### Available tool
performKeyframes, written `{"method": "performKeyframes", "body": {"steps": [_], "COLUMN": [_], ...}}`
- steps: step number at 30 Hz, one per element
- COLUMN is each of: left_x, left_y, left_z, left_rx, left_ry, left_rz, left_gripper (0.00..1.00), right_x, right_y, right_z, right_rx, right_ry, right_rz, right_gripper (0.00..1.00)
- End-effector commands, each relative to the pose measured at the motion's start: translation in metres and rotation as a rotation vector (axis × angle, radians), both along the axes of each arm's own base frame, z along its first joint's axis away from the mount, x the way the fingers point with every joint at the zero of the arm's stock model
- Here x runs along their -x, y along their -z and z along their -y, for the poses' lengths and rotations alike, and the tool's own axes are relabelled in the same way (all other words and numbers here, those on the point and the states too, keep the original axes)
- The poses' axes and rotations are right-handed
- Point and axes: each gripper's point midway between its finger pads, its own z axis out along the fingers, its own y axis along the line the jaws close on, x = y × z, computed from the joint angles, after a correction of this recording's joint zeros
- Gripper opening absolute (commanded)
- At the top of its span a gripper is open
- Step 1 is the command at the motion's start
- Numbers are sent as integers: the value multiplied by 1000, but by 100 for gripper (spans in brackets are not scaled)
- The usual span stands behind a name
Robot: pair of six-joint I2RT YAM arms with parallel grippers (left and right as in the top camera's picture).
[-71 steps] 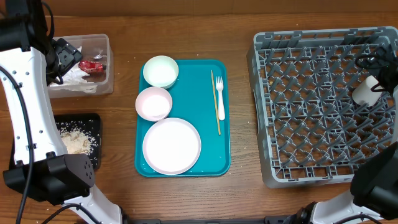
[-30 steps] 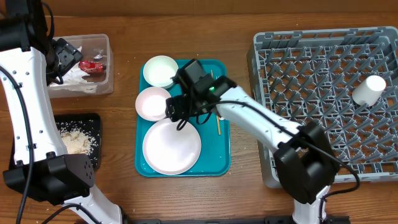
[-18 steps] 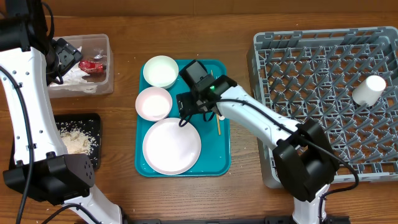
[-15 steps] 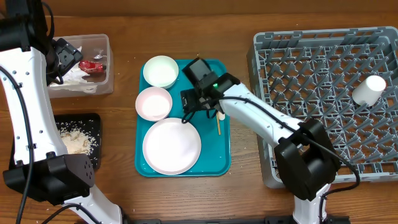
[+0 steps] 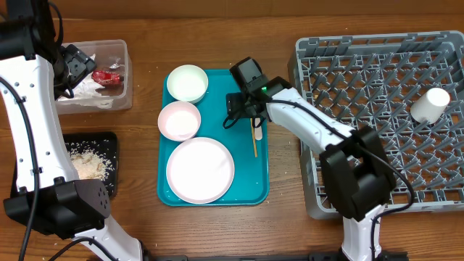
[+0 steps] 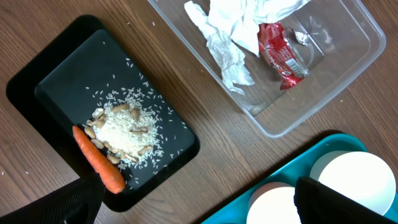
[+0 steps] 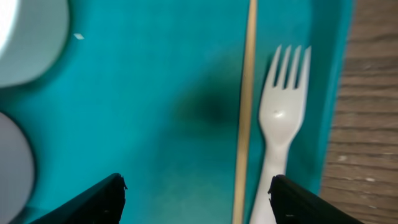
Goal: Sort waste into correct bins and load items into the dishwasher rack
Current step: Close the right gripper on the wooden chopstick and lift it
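My right gripper (image 5: 241, 119) hangs open over the teal tray (image 5: 239, 185), empty. Between its fingertips (image 7: 198, 202) lie the thin wooden chopsticks (image 7: 247, 106) and, just right of them, the white fork (image 7: 281, 124). A white plate (image 5: 200, 170) and two bowls (image 5: 187, 83) (image 5: 179, 120) rest on the same tray. A white cup (image 5: 430, 104) lies in the grey dishwasher rack (image 5: 377, 167). The clear tub (image 6: 329, 81) holds a napkin (image 6: 230, 37) and a red wrapper (image 6: 280, 53). Food scraps (image 6: 124, 127) and a carrot (image 6: 98, 167) lie in the black tray (image 6: 56, 81). My left gripper (image 6: 199, 208) is open, holding nothing.
In the overhead view the left arm (image 5: 32, 130) stands along the table's left side, beside the clear tub (image 5: 119, 98) and black tray (image 5: 109, 145). A strip of bare wood (image 5: 283, 145) separates the teal tray from the rack.
The right arm left the cup in the rack, swung over the teal tray beside the bowls, then slid right and back to the fork and chopsticks. The left arm has not moved.
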Motion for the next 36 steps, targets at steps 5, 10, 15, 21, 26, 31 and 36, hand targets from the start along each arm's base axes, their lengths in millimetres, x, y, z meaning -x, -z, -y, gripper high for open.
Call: {"method": "performKeyframes", "body": {"steps": [5,10,15,21,26,31,36], "left_x": [0,0,0,0,0,0,0], "left_y": [-3,-3,-3,-3,-3,-3,-3], "left_z": [-2,-2,-2,-2,-2,-2,-2], "left_rx": [-10,-10,-10,-10,-10,-10,-10], "left_ry": [-22,-22,-22,-22,-22,-22,-22], "left_rz": [10,10,10,10,10,10,10], "left_gripper": [100,100,100,100,100,100,100], "right_x": [-2,1,8,10,13,16,20], "right_y": [15,19,32,37,37,41,47], "right_z": [4,1,-6,-6,-11,-9,-6], "right_rx": [49,42,55,57,49,52,62], "right_ry": [9,0,-20,-22,-9,-11,-11], "right_rz": [-2,-15,-37,-49,-54,-60,-74], "right_gripper": [77,77,77,77,73,60,25]}}
